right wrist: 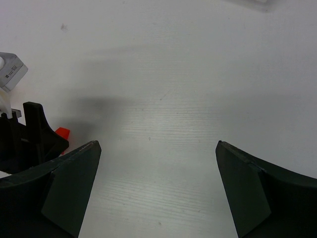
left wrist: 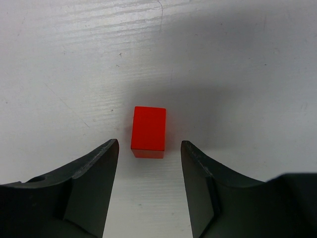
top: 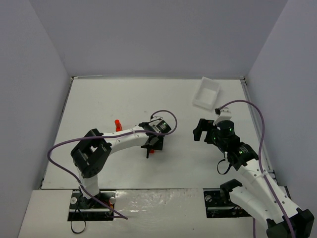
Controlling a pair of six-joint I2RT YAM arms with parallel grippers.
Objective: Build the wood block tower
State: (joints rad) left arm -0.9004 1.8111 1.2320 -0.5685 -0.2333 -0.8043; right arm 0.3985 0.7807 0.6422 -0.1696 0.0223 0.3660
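Observation:
A single red wood block (left wrist: 148, 130) lies on the white table, just ahead of the gap between my left gripper's (left wrist: 149, 148) fingertips. The jaws are open and white table shows on both sides of the block, so nothing touches it. From above, the same block (top: 154, 151) peeks out beside the left gripper (top: 150, 147) near the table's middle. The wood block tower (top: 118, 124), a short narrow red stack, stands to the left behind the left arm. My right gripper (right wrist: 158, 148) is wide open and empty over bare table, right of the left gripper (top: 200, 130).
A white rectangular tray (top: 206, 93) sits at the back right, near the wall. The right wrist view catches the left gripper's black body (right wrist: 29, 136) at its left edge, with the red block (right wrist: 62, 132) beside it. Purple cables loop over both arms.

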